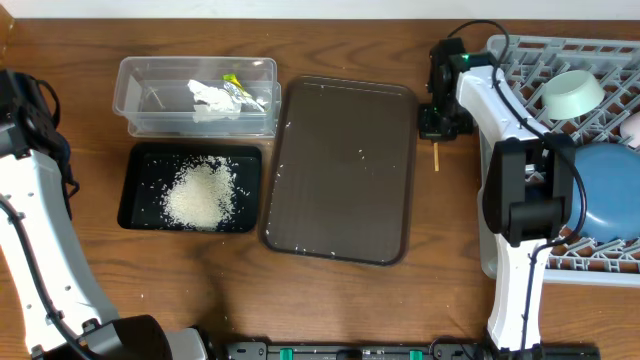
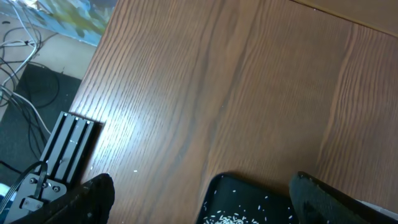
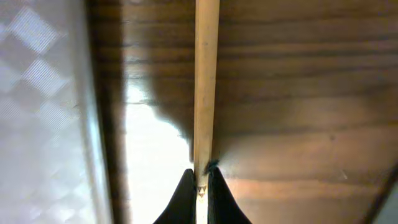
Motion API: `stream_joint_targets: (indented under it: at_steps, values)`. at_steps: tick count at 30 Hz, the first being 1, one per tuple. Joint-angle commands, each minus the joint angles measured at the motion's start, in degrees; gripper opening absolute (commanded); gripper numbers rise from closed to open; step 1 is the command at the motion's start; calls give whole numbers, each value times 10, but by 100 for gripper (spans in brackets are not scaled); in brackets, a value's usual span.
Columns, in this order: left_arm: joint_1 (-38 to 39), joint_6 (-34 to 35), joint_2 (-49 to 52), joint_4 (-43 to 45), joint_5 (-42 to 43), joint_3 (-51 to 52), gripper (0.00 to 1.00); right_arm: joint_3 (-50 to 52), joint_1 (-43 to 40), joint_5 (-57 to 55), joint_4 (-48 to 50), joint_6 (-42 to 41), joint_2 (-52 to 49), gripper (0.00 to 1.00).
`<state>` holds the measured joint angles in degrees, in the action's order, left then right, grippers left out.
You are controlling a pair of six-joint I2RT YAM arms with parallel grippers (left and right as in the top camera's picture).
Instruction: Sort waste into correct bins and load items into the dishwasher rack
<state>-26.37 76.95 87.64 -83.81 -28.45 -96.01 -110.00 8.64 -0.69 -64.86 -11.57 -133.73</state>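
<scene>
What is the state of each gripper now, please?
Left gripper: open, holding nothing.
Right gripper: closed on the wooden chopstick.

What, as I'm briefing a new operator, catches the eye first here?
The white rice pile in the black tray, at left. Then the right claw, shut on the wooden chopstick between the brown serving tray and the grey rack, which holds a blue plate and mint green bowl.
</scene>
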Motion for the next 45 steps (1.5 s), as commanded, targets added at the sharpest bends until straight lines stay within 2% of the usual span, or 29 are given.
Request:
stream_joint_targets:
  at_steps: [1,4,9,15,21,34,45]
  values:
    - [-2,9,-4,-3,-5,-1,92,-67,-9,3,-29,-17,28,1]
    - [-2,9,-4,-3,-5,-1,92,-111,-21,9,-68,-16,68,1]
    - [-2,9,-4,-3,-5,-1,92,-121,-48,9,-98,24,136,1]
    - [-2,9,-4,-3,-5,-1,92,-118,-101,12,-127,50,152,1]
    - [-2,9,-4,-3,-5,-1,92,-84,-130,16,-107,69,143,1]
    - [-2,9,-4,-3,-5,-1,92,26,-139,16,-40,117,141,1]
    - [-2,9,-4,-3,-5,-1,92,44,-141,13,-32,116,141,1]
